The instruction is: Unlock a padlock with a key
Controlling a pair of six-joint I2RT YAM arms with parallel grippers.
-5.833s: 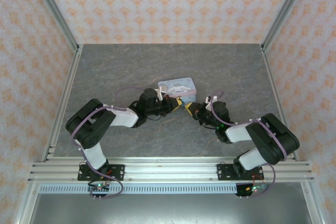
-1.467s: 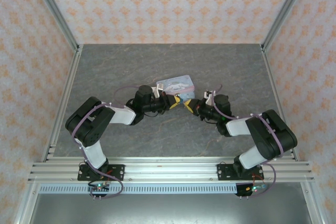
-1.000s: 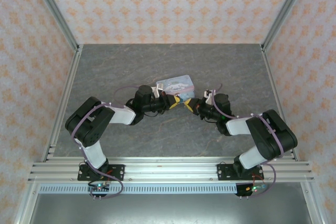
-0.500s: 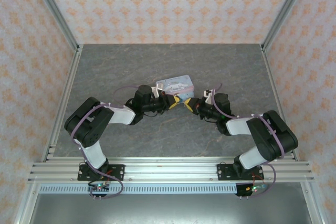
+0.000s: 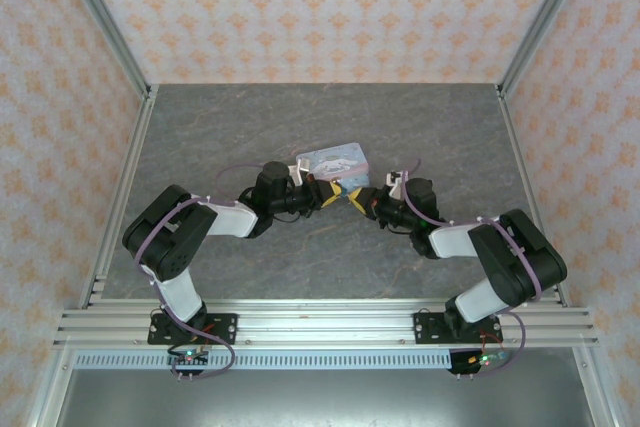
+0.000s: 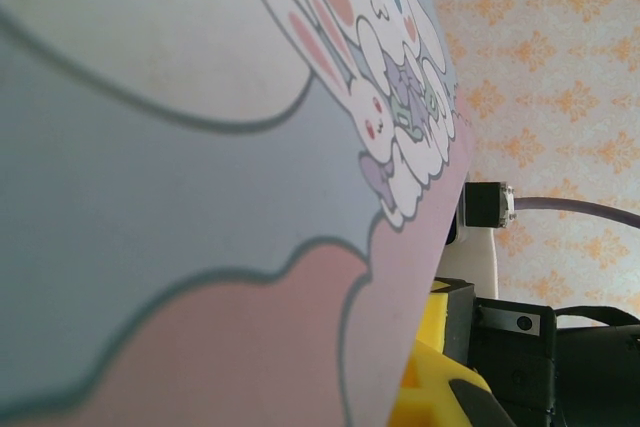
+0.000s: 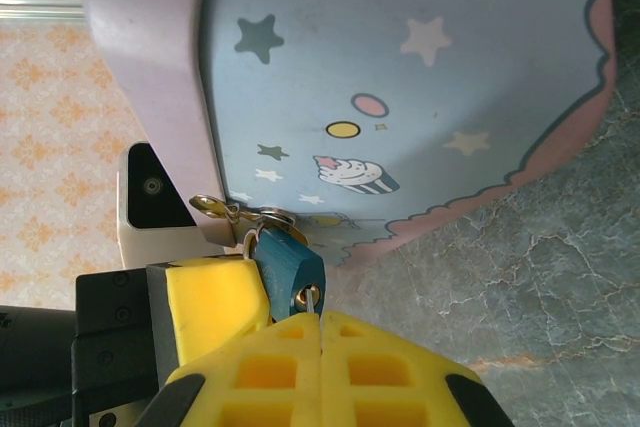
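Hanging at the tin box (image 7: 420, 97) edge, the padlock (image 7: 290, 263) sits at 11 o'clock of the right gripper (image 7: 322, 332), whose closed fingers pinch the key (image 7: 311, 297); left gripper (image 5: 328, 197): nearly shut.

Seen from above, this is a robot test cell in a lab. A small grey, stone-patterned table (image 5: 250, 127) is boxed in by flat wall panels (image 5: 330, 7) papered in pale peach with an orange motif. Bare aluminium frame posts (image 5: 100, 17) hold the panels. A black-and-white left arm (image 5: 180, 237) and right arm (image 5: 515, 257) are bolted to slotted aluminium rails (image 5: 320, 322) along the near edge. Purple cables (image 5: 235, 172) loop along the arms.
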